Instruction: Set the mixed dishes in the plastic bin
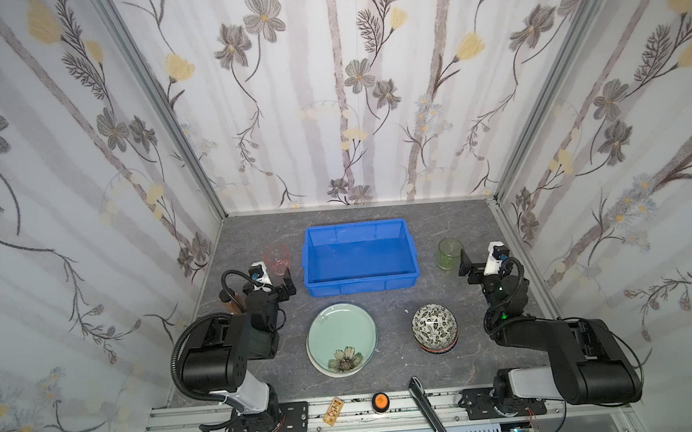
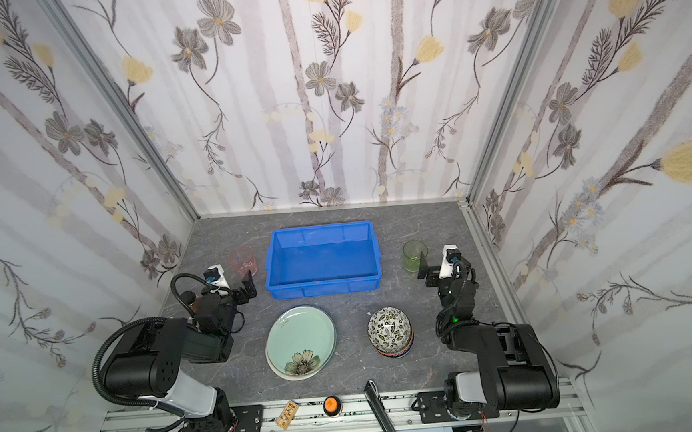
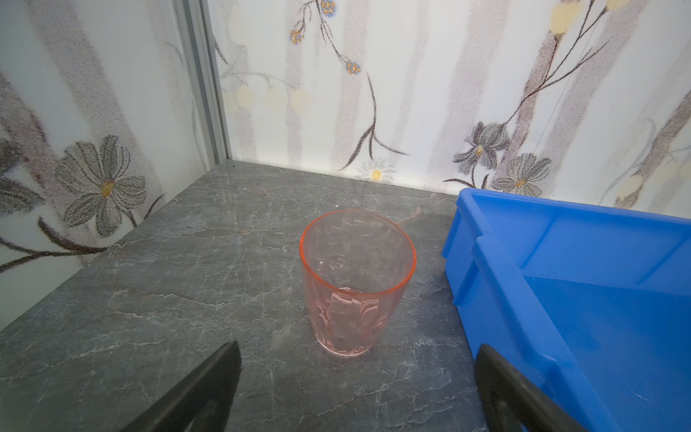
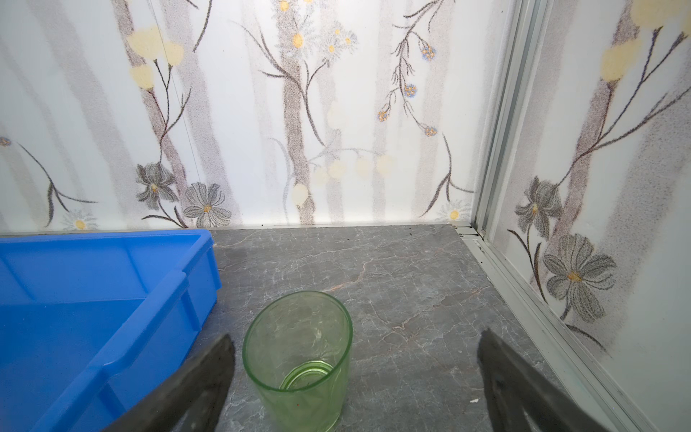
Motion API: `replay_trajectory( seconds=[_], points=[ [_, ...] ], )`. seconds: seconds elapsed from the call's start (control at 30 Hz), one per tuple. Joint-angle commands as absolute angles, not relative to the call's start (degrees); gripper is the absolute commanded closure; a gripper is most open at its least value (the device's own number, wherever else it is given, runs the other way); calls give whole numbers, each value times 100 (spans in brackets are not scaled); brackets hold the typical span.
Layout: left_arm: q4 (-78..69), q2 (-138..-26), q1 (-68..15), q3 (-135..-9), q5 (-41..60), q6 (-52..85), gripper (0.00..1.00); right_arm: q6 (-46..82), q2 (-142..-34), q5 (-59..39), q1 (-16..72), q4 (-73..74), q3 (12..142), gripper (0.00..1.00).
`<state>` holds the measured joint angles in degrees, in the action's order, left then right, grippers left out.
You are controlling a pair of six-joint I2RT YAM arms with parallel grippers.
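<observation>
The left arm is folded low, and the left end effector is wide open and holds nothing, just beside the pink glass standing on the grey desk. The blue bin sits at the back, in the middle. In front of it lie a green flower plate and stacked bowls. The green glass stands by the right end effector, which is also wide open with nothing in it.

our blue bin sits between left hand and right hand; pink tumbler upright before the left, green tumbler before the right.
</observation>
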<state>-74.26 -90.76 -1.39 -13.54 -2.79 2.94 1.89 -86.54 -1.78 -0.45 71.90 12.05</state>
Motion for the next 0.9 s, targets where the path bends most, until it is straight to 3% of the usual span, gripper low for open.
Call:
replay_trajectory(
  seconds=[0.0, 0.87],
  points=[
    [-7611, -9079, -132, -1397, -288, 264, 0, 151, -8647, -229, -41, 7374, 1224, 0],
    [-7592, -9062, -115, -1400, -335, 307, 0, 158, -8640, -237, -44, 7388, 1205, 0]
  ],
)
